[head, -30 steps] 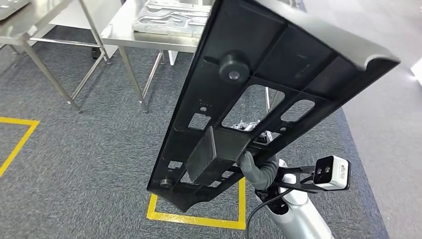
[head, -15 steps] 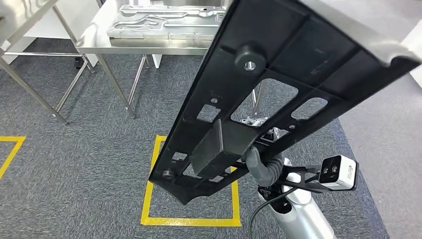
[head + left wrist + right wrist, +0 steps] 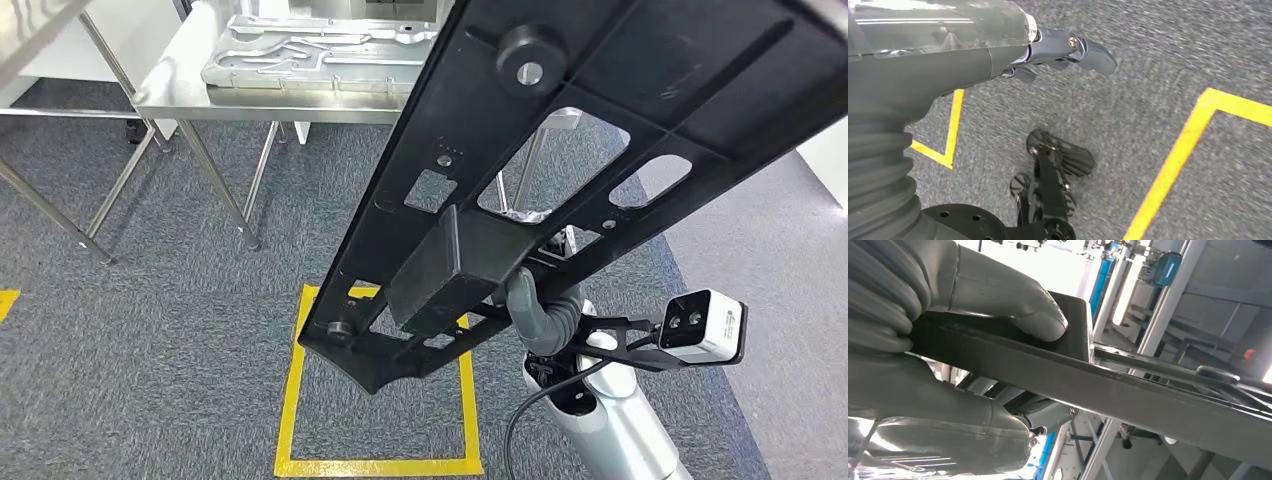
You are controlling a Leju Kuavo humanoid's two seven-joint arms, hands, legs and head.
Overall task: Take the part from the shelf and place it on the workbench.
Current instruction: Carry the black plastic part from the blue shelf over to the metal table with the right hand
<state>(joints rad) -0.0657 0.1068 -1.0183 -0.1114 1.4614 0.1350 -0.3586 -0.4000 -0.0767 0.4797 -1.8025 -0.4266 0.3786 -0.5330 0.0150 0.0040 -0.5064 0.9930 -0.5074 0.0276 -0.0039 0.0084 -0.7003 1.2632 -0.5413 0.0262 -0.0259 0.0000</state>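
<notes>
The right hand [image 3: 535, 315] grips the part [image 3: 560, 150], a long black panel with cut-out windows and a round knob, and holds it up off the floor, tilted from about seven o'clock up to one o'clock across the head view. The grey thumb presses on a boxy block on the panel's underside near its lower end; in the right wrist view the right hand's fingers [image 3: 1043, 415] wrap beneath the panel's edge while the thumb bears down on top, so the panel is pinched firmly between them. At eleven o'clock in the head view stands a steel bench [image 3: 260, 100] on thin legs, carrying a silver moulded tray [image 3: 300, 60]. The panel's upper end reaches over towards that bench, but the panel touches neither it nor the tray. On the grey carpet below, at six o'clock, lies a square of yellow tape [image 3: 290, 400]. The left hand [image 3: 1058, 50] hangs over the carpet, its dark fingers [image 3: 1093, 52] loosely apart and holding nothing, with more yellow tape lines beneath it.
</notes>
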